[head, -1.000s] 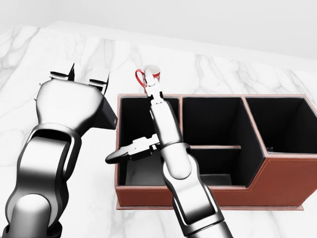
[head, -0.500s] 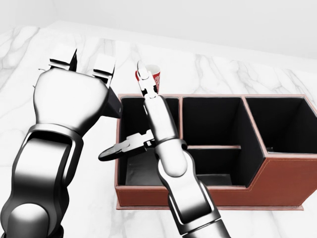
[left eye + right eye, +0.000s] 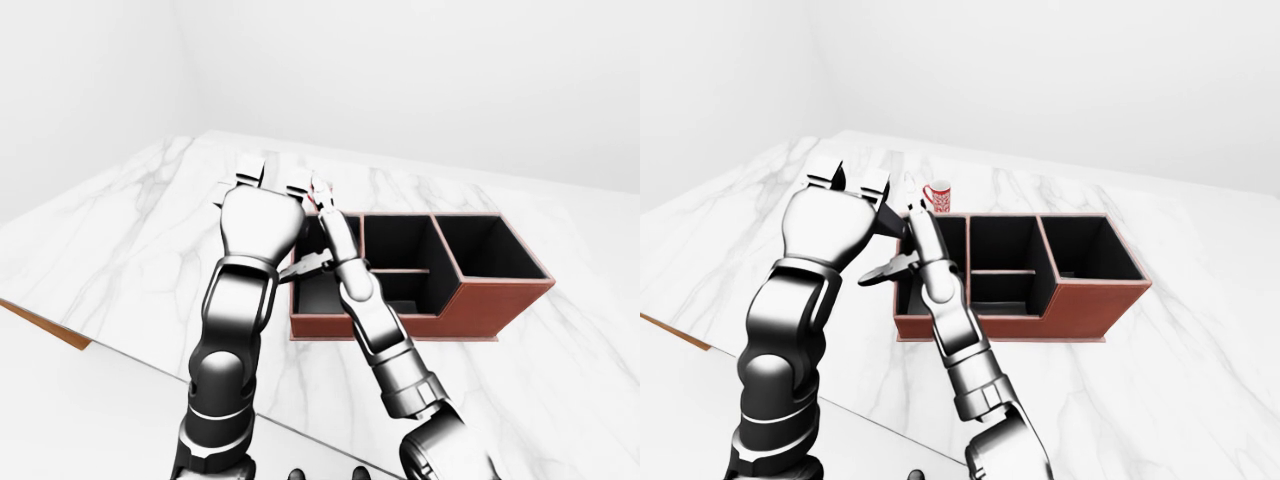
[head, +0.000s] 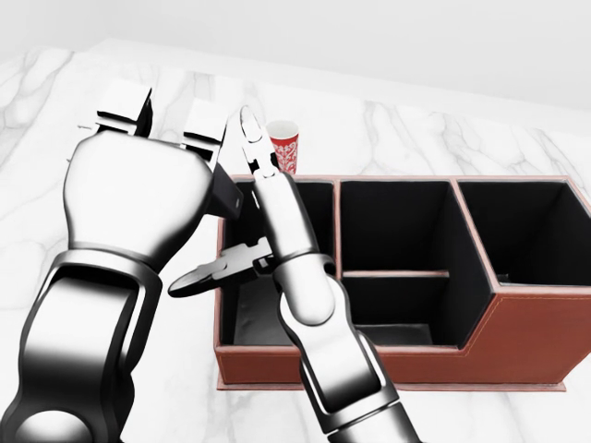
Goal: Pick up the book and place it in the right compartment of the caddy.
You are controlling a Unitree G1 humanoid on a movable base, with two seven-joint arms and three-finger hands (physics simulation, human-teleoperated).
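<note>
Nearest: left hand, raised w/ its back to the head cam, fingers up, dark book held in it; right hand beside it over caddy's left end, fingers spread, released, empty. Next: caddy, long axis left-right in head view, right compartment well right of both hands, so right hand looks nearer. Far: red-white mug past caddy; book partly visible as a dark block at left hand's right side, between the two hands.

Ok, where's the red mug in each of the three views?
Head view: mug near top centre, just above the caddy's left compartment, right of the right hand's raised finger.
Right-eye view: mug above the caddy's top-left corner, clear of the hands.
Left-eye view: almost hidden behind the hands; only a red sliver shows.
Shared landmark: the caddy's top-left corner.
</note>
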